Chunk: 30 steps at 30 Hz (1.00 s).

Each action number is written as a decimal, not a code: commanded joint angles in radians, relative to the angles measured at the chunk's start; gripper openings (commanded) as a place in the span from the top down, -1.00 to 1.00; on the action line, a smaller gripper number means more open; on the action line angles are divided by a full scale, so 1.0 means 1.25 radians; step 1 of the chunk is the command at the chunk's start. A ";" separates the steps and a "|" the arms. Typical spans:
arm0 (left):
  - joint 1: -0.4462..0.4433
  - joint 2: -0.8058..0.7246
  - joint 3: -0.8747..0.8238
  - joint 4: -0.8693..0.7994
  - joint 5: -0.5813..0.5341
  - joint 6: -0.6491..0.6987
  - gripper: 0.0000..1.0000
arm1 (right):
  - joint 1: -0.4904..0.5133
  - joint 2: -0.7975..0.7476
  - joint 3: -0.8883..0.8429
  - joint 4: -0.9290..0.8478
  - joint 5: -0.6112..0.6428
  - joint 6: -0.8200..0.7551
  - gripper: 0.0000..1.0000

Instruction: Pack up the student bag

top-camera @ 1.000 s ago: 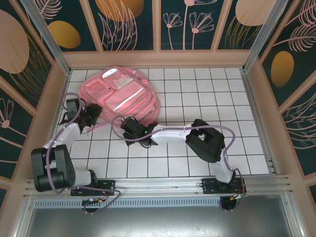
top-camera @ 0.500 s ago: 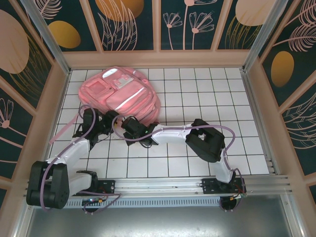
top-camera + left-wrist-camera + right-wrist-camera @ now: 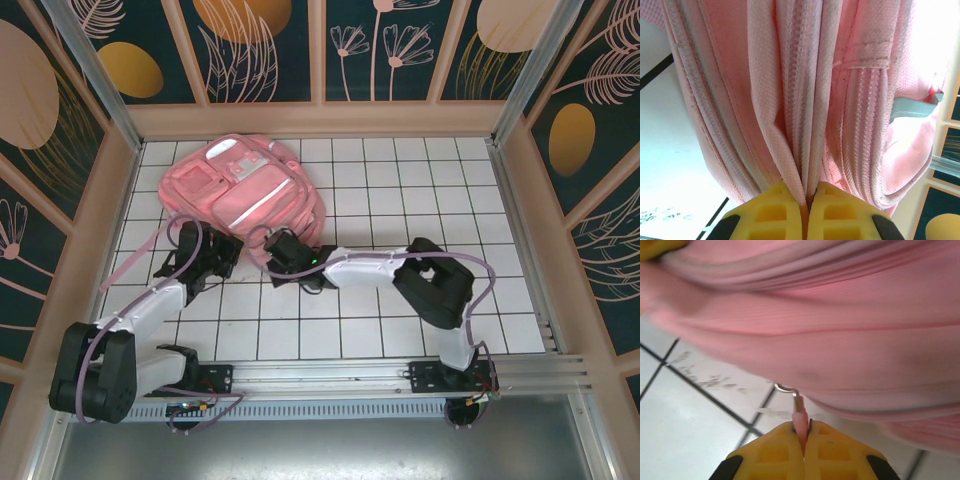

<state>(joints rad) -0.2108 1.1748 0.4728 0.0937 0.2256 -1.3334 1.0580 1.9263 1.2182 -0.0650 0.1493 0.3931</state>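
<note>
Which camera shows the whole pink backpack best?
The top external view: the student bag lies there whole on the tiled table. The left wrist view gives close-up zipper seams; the right wrist view, blurred pink fabric.

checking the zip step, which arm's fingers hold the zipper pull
The right arm's fingers, shut on the pink zipper pull with its metal ring; the left fingers pinch only the student bag's seam fabric.

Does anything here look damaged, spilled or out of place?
Nothing stands out. The student bag lies front-up on the tiled table, intact. The left gripper pinches its zipper seam; the right gripper pinches a zipper pull.
</note>
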 commanded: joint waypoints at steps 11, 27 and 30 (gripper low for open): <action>0.004 0.020 0.103 -0.144 -0.029 0.153 1.00 | -0.248 -0.100 -0.104 -0.009 0.087 -0.155 1.00; -0.072 0.255 0.391 -0.247 0.037 0.396 1.00 | -0.121 -0.287 -0.252 -0.103 0.176 -0.011 1.00; -0.071 0.250 0.425 -0.324 -0.039 0.456 1.00 | -0.073 -0.277 -0.247 -0.131 0.185 0.048 1.00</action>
<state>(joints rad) -0.2989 1.4929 0.9310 -0.2790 0.2584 -0.8982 0.9157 1.5932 0.9264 -0.1143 0.3405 0.3618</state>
